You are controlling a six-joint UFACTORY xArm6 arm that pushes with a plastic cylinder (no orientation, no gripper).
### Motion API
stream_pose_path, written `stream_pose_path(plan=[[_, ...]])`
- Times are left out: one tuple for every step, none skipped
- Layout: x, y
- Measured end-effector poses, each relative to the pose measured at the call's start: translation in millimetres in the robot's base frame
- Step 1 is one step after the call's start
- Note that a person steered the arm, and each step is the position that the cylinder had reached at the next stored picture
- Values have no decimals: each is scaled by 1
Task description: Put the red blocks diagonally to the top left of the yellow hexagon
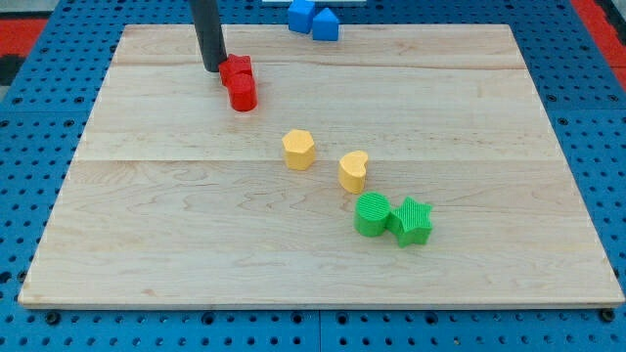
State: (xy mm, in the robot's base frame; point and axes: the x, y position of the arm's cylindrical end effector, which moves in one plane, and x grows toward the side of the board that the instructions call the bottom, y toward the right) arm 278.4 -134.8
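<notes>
My tip point(212, 68) touches the two red plastic blocks point(239, 83) — already up-left of the yellow plastic hexagon point(298, 150); end effector grips nothing — task looks nearly complete.

rod point(207, 29): upper part cut off at top edge | blue blocks point(313, 18): shapes unclear

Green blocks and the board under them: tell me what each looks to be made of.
The two green blocks look like plastic, possibly 3D-printed: fine ridged lines run across their matte sides. The board looks like pale unfinished or lightly sealed wood: visible grain and seams between planks, little shine. Neither can be confirmed by look alone. My tip is far from them, beside the red blocks.
</notes>
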Motion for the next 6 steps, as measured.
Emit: stream_pose_path(plan=[[-26,-15],[-30,19],[4,43],[49,43],[60,56],[60,69]])
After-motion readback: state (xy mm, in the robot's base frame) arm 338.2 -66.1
